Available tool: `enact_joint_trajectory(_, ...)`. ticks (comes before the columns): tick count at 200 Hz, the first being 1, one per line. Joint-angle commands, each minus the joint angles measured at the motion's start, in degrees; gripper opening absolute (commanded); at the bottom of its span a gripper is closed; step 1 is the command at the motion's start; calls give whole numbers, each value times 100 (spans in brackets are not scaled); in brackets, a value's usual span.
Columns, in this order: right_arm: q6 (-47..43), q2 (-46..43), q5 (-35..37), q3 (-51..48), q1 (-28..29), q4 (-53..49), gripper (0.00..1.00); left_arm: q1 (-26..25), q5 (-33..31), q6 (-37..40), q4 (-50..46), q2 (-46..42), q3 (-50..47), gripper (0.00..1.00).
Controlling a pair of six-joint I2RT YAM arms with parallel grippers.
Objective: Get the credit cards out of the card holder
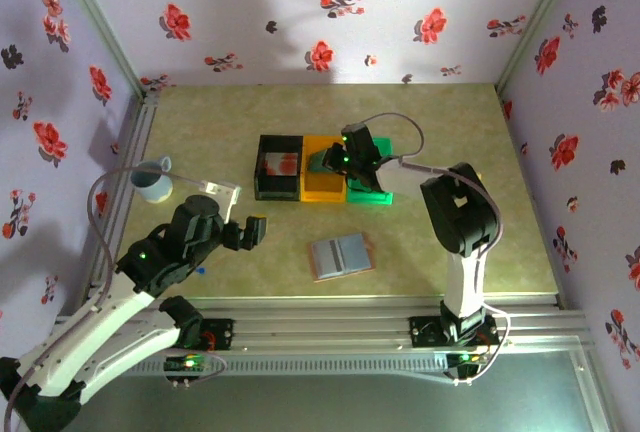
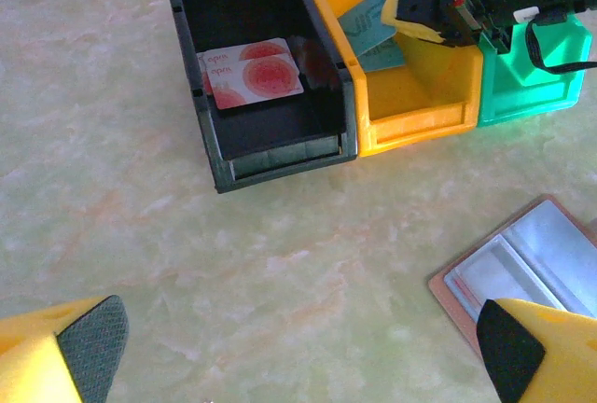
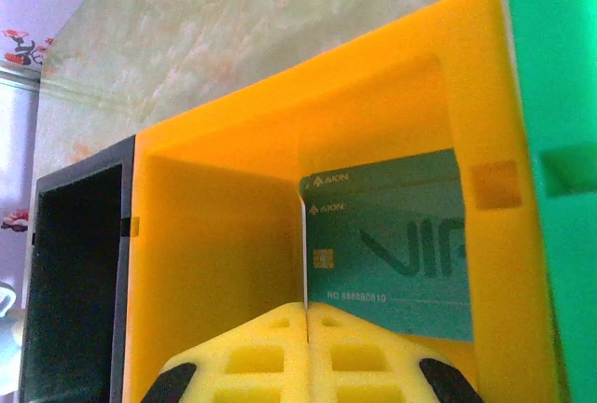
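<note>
Marbled tabletop (image 1: 220,122), teal card (image 3: 401,254) pinched in right claw (image 3: 306,317)

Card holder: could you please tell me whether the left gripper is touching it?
Apart: the top view shows bare table between the left gripper and the card holder.

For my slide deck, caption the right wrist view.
Shut right gripper at the orange bin, teal card inside.
</note>
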Motion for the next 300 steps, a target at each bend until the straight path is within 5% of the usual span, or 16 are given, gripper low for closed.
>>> enact_joint_trajectory(1,51,177,-83,198,-39,18,0,49,-140,110,8,4,66,100)
enact_joint_trajectory(90,-30,256,-106,287,-60,-201,0,49,-174,58,-127,190,165,100)
enact_joint_trajectory(191,-247,136,-26,461,-72,-612,23,45,-245,-4,-238,287,256,100)
enact_joint_trajectory(300,-521,-134,121,706,-83,-1054,29,57,-276,-30,-344,480,346,100)
